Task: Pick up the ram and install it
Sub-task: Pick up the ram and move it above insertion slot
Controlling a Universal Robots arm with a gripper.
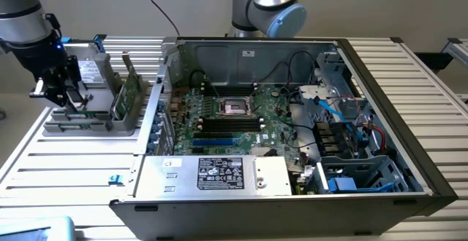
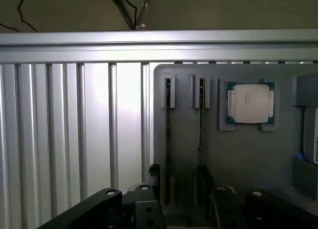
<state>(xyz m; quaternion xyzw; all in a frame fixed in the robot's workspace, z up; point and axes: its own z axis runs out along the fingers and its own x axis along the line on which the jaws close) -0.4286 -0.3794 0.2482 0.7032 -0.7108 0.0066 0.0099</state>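
Two ram sticks stand on edge in the grey parts tray (image 1: pixel 95 131) at the exterior view's left. From the wrist they are thin dark lines in two slots, ram (image 2: pixel 168 139) and ram (image 2: pixel 200 134). In the exterior view they are green strips, ram (image 1: pixel 79 113) and ram (image 1: pixel 72 125). My gripper (image 1: pixel 62 101) hangs just above them, open and holding nothing. In the wrist view the gripper (image 2: pixel 179 182) has one black finger (image 2: pixel 154 174) beside the first stick and the other finger (image 2: pixel 204 179) at the second stick.
The open computer case (image 1: pixel 380 87) fills the table's middle. Its green motherboard (image 1: pixel 270 134) carries black slots (image 1: pixel 230 123) and blue slots (image 1: pixel 216 141). A silver power supply (image 1: pixel 212 175) sits at the front. The tray also holds a CPU (image 2: pixel 248 104) and an upright green card (image 1: pixel 130 93). A second arm base (image 1: pixel 267 5) stands behind.
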